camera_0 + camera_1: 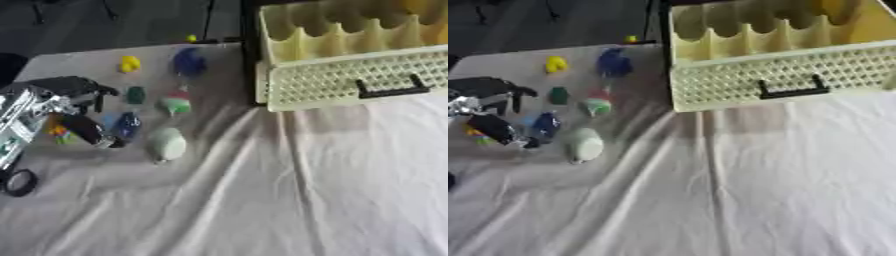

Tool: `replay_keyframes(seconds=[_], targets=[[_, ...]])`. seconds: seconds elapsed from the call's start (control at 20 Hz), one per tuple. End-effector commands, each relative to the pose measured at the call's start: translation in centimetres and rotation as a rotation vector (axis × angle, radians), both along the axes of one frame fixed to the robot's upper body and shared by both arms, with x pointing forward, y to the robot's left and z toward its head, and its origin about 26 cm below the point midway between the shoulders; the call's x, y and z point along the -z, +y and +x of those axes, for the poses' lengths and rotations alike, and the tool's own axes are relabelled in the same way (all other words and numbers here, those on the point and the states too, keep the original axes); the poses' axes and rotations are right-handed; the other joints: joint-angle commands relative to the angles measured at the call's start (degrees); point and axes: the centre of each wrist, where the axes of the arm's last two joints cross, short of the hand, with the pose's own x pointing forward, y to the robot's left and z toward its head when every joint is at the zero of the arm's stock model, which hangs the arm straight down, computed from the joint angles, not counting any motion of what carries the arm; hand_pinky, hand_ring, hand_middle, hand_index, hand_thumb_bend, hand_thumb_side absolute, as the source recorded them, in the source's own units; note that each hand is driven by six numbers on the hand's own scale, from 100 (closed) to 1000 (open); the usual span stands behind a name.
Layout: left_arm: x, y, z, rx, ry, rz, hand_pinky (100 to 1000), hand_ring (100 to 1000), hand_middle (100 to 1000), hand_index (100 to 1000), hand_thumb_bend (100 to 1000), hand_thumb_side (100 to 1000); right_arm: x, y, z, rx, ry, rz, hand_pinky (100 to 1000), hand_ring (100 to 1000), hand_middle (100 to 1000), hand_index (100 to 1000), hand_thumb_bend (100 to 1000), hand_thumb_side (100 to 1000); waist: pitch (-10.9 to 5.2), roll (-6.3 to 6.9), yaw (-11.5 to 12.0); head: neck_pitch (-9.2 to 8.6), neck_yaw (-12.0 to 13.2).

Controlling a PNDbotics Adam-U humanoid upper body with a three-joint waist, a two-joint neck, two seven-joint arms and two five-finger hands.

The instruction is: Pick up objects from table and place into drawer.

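I am reaching in from the left with my left hand (66, 100), its fingers (87, 129) curling down over the cluster of small objects on the counter (262, 200), which is draped in a white cloth. I cannot tell whether they are closing on anything yet; one dark fingertip is lying just beside the blue object (128, 124), with something multicoloured (59, 132) half hidden under my palm. The pale egg-shaped piece (167, 144), the green-and-red one (177, 102), the dark green one (136, 95), the yellow one (129, 64) and the big blue one (189, 62) are sitting apart and untouched. The cream drawer (780, 80) is standing pulled open at the far right, well apart from the objects, ready for them. My right hand is not showing.
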Motion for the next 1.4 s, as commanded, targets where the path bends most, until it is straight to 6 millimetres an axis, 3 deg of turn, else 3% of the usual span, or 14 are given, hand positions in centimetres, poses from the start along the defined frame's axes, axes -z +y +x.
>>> replay_keyframes(seconds=[0.05, 0.4, 0.75, 0.9, 1.4], targets=[[-0.5, 0.8, 0.5, -0.056, -0.035, -0.025, 335, 563, 611, 986, 642, 625, -0.9, 0.1, -0.5, -0.012, -0.029, -0.007, 582, 659, 690, 804, 100, 829, -0.92, -0.1, -0.15, -0.72, 0.29], [1.1, 1.4, 1.9, -0.173, -0.037, -0.064, 318, 543, 586, 946, 609, 654, -1.1, 0.2, -0.5, -0.02, -0.031, -0.007, 583, 660, 690, 804, 100, 825, -0.22, -0.08, -0.9, -1.2, 0.7], [1.2, 1.2, 2.2, -0.178, -0.016, -0.093, 278, 506, 550, 886, 574, 662, -1.0, 0.2, -0.5, -0.009, -0.036, 0.0, 583, 659, 691, 806, 100, 818, 0.08, 0.01, -1.04, -1.05, 0.79], [1.1, 1.0, 2.2, -0.171, -0.026, -0.099, 262, 497, 539, 864, 500, 665, -0.9, 0.2, -0.4, -0.009, -0.036, 0.004, 583, 659, 690, 808, 100, 815, 0.09, 0.03, -1.24, -1.24, 0.93], [0.1, 1.0, 2.2, -0.16, 0.045, -0.109, 314, 530, 594, 931, 481, 630, -0.8, 0.2, -0.4, -0.003, -0.021, -0.004, 583, 659, 690, 808, 100, 811, -0.4, 0.19, -1.44, -0.7, 0.69]])
